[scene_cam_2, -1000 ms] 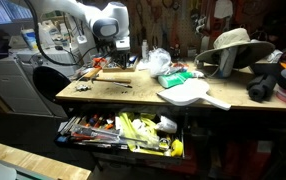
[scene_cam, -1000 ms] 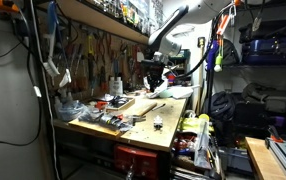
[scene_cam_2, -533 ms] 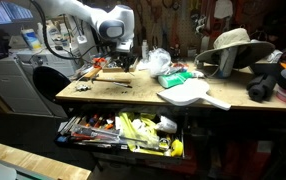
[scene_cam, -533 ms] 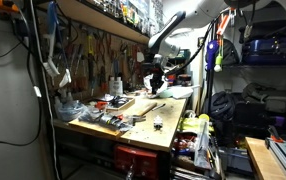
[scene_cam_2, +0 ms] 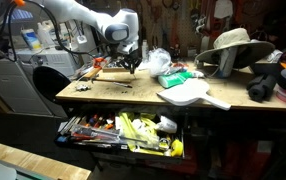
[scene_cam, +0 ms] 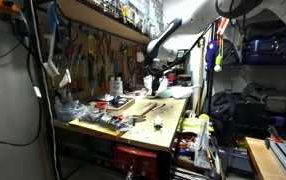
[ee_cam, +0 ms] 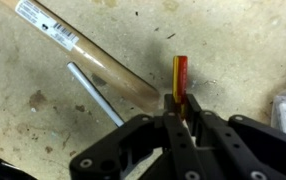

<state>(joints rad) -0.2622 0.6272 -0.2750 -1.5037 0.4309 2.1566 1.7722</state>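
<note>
Two fingers [ee_cam: 170, 124] of the gripper [ee_cam: 179, 106] were clamped tight on one slim red-and-yellow stick [ee_cam: 180, 75], and its free end poked out over the stained workbench [ee_cam: 233, 50]. Just left of the stick lay one thin metal rod [ee_cam: 95, 95]. Beside that lay one wooden handle [ee_cam: 83, 50] with a white label. In an exterior view the gripper [scene_cam_2: 131, 66] sat low over the left half of the bench, with one straw hat [scene_cam_2: 233, 45] well off to the right and one open drawer [scene_cam_2: 123, 130] of tools below.
</note>
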